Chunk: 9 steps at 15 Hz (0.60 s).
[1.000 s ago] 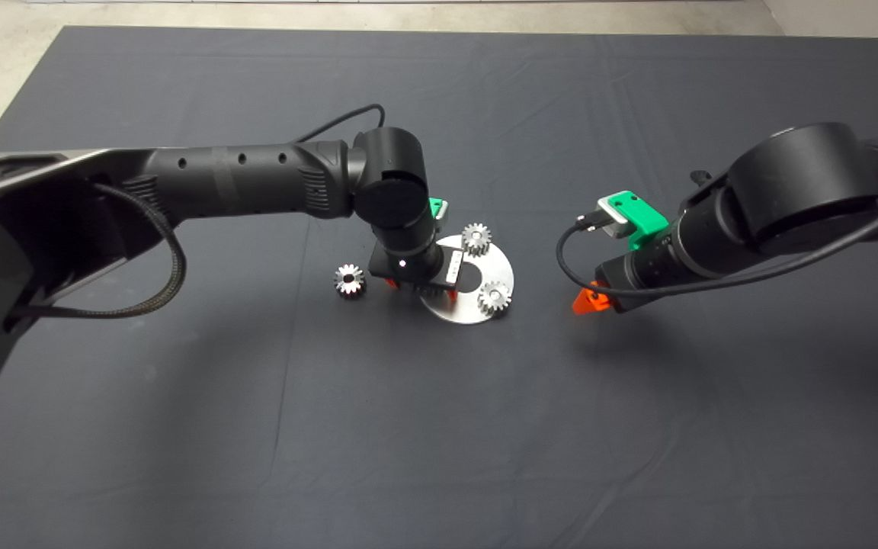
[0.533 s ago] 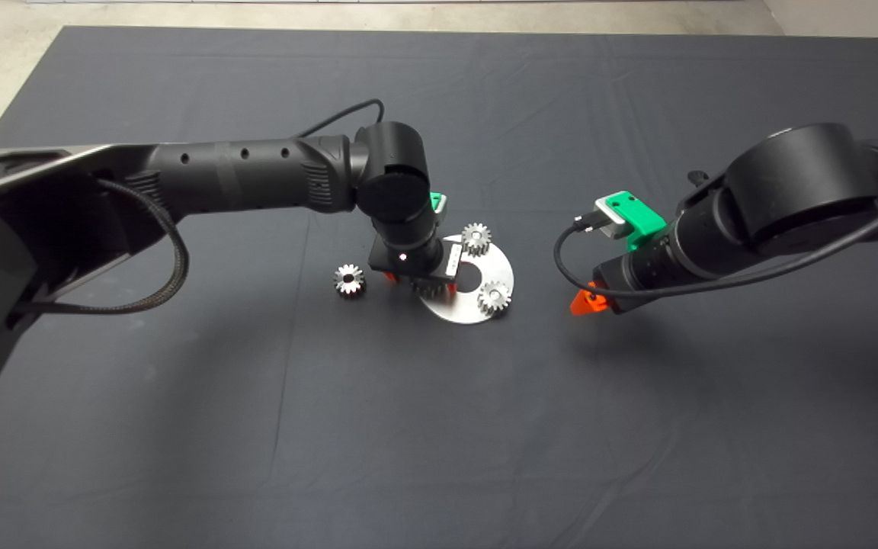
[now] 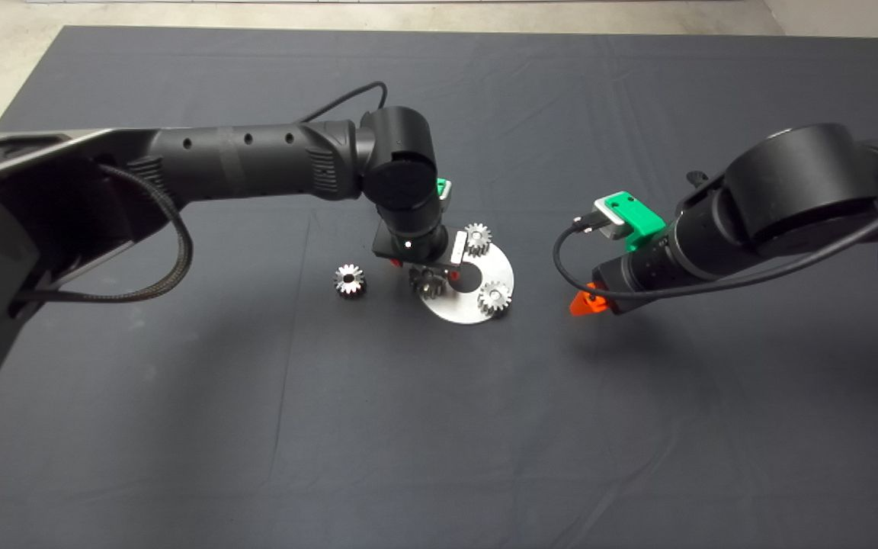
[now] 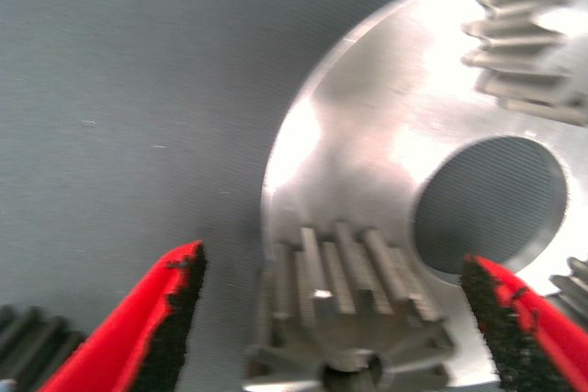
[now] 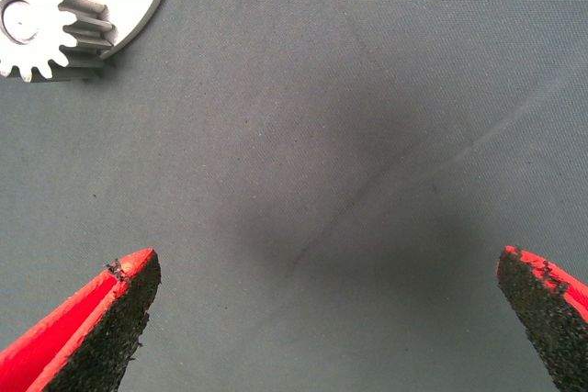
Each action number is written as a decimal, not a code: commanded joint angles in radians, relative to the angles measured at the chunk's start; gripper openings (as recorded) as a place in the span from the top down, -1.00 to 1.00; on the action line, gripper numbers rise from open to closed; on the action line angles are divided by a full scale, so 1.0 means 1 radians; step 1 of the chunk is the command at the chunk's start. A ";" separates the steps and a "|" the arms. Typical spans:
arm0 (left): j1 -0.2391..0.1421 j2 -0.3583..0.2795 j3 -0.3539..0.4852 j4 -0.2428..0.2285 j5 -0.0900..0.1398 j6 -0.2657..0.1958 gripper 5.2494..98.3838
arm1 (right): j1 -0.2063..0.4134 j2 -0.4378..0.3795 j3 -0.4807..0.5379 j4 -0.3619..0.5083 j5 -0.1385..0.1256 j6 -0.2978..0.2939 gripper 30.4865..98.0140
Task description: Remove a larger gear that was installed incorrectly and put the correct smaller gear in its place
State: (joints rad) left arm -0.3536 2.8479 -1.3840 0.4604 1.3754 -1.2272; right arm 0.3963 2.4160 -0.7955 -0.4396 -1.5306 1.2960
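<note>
From above, we see the left gripper [image 3: 425, 268] higher than a second ago, uncovering the larger gear [image 3: 427, 280] on the round metal plate [image 3: 496, 267]. Its wrist camera shows spread fingers [image 4: 161, 323] flanking that gear untouched. The right gripper [image 5: 331, 319] hovers open over the mat [image 5: 367, 135].

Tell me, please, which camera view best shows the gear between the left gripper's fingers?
The left wrist view: the larger gear fills the space between the open red fingers, teeth clear, on the metal disc. The head view shows it small, partly under the left gripper. The right wrist view misses it.
</note>
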 commanded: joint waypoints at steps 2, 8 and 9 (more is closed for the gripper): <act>-0.015 0.015 -0.007 0.004 0.011 0.044 -0.30 | 0.018 0.001 0.010 0.010 -0.116 0.006 -0.97; -0.010 0.001 -0.005 -0.028 0.059 0.058 -0.30 | 0.018 0.002 0.006 0.010 -0.115 0.006 -0.97; -0.010 -0.005 -0.005 -0.054 0.060 0.057 -0.30 | 0.019 0.001 0.007 0.010 -0.115 0.006 -0.97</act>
State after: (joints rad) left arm -0.3521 2.8541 -1.3883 0.4568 1.4091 -1.1723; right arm 0.3964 2.4155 -0.7955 -0.4396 -1.5309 1.2974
